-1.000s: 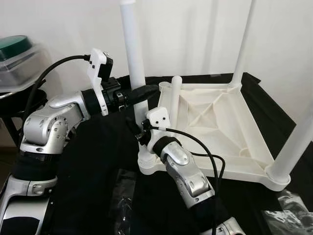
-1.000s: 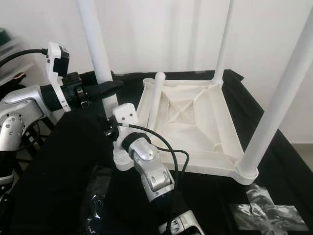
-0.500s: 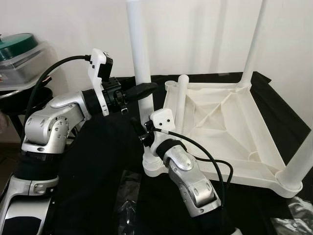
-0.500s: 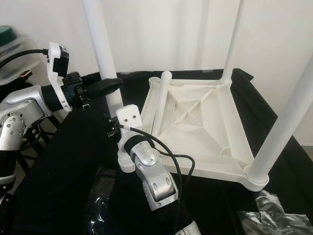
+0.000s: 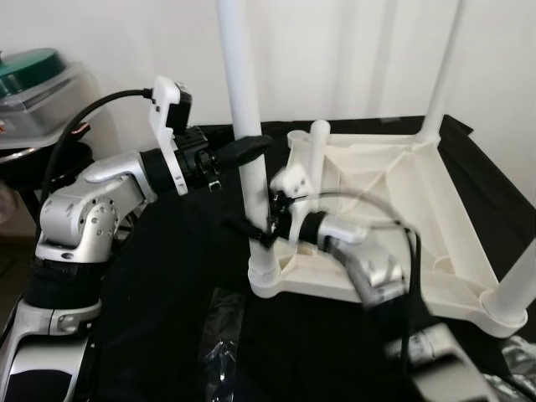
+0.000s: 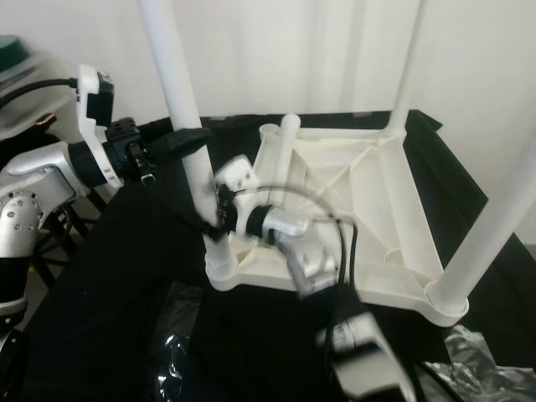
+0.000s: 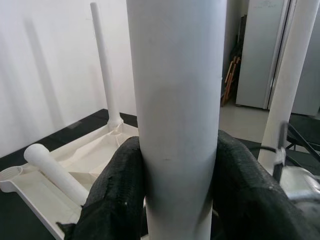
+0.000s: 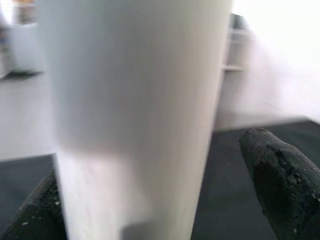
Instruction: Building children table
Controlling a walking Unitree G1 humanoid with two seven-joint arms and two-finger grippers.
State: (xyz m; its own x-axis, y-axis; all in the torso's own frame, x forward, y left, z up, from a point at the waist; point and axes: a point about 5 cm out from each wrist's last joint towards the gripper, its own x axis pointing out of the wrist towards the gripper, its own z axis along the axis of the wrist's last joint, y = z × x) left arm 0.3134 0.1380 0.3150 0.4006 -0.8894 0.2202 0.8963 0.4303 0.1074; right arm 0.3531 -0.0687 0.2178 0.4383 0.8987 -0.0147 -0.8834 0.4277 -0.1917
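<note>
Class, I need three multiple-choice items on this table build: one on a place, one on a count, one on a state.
1. Where does the left claw grip the near-left leg?
A. at its socket
B. partway up
C. at its top

2. How many legs stand upright in the upturned tabletop?
A. one
B. three
C. five

3. How does the loose leg lie?
A. tilted against the rim
B. flat on the floor
C. upright in a socket

B: fingers clamp the shaft well above the socket. B: three rise from corners. A: it leans inside the frame.
</note>
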